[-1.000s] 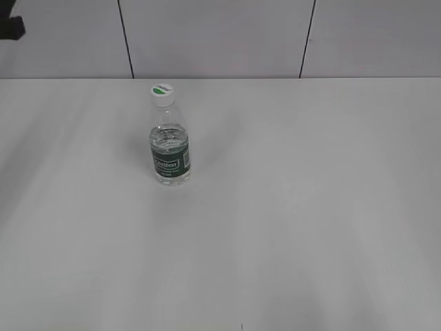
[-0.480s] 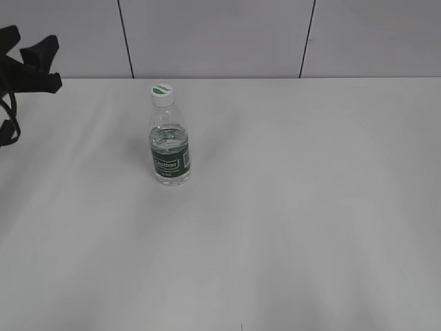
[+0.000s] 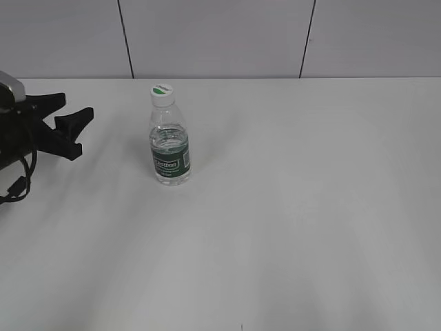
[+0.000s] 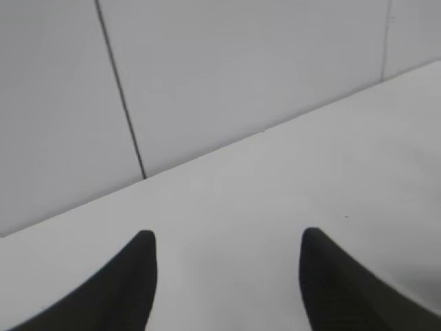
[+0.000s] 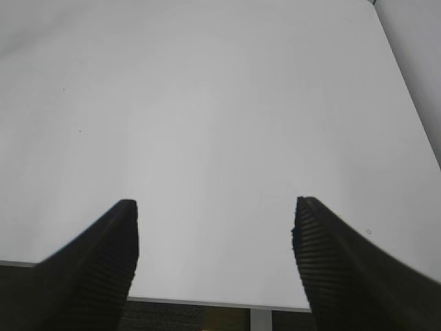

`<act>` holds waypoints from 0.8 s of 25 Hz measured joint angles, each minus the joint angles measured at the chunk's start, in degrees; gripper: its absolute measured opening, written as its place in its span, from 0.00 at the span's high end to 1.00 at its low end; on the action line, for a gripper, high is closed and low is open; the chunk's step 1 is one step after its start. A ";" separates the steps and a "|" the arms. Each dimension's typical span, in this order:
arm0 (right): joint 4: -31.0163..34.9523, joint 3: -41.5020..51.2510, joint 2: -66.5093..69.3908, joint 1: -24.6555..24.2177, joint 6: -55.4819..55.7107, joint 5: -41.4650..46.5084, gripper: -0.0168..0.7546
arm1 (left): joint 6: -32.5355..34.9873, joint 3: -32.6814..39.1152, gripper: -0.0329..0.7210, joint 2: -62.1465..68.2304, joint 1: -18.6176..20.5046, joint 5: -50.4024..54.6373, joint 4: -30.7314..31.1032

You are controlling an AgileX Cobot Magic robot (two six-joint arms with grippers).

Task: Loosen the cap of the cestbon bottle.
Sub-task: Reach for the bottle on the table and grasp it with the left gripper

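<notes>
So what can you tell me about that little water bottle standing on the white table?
The small clear plastic water bottle stands upright on the white table, left of centre. It has a ribbed shoulder, a narrow neck, and a dark green label band with white lettering. A round white screw cap with a green leaf mark sits on top. Nothing touches it but the table.

- the left gripper [image 3: 74, 117] reaches in from the left edge of the exterior view, its black jaws spread apart and pointing right, with nothing between them.
- behind the jaws sit a grey wrist housing and a loop of black cable.
- in the left wrist view the left gripper's two dark fingers [image 4: 131, 276] stand wide apart, with nothing held.
- the right gripper [image 5: 215, 207] does not show in the exterior view; in its wrist view its ribbed fingers [image 5: 103, 262] are parted wide, tilted down toward the surface and holding nothing.
</notes>
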 joint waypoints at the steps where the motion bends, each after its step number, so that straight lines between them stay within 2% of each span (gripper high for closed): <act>1: 0.00 0.00 0.00 0.00 0.00 0.00 0.29 | -0.26 0.00 0.41 0.06 0.00 -0.07 1.44; 8: 0.00 0.00 0.00 0.00 0.00 0.00 0.29 | -5.70 0.00 0.63 0.06 0.11 -0.41 17.09; 11: 0.00 0.00 0.00 0.00 0.00 0.00 0.29 | -5.96 0.00 0.65 0.06 -0.11 -0.41 23.72; 15: 0.00 0.00 0.00 0.00 0.00 0.00 0.29 | -5.96 0.00 0.64 0.06 -1.66 -0.41 26.83; 20: 0.00 0.00 0.00 0.00 0.05 0.00 0.29 | -6.20 0.00 0.64 0.06 -5.74 0.01 27.20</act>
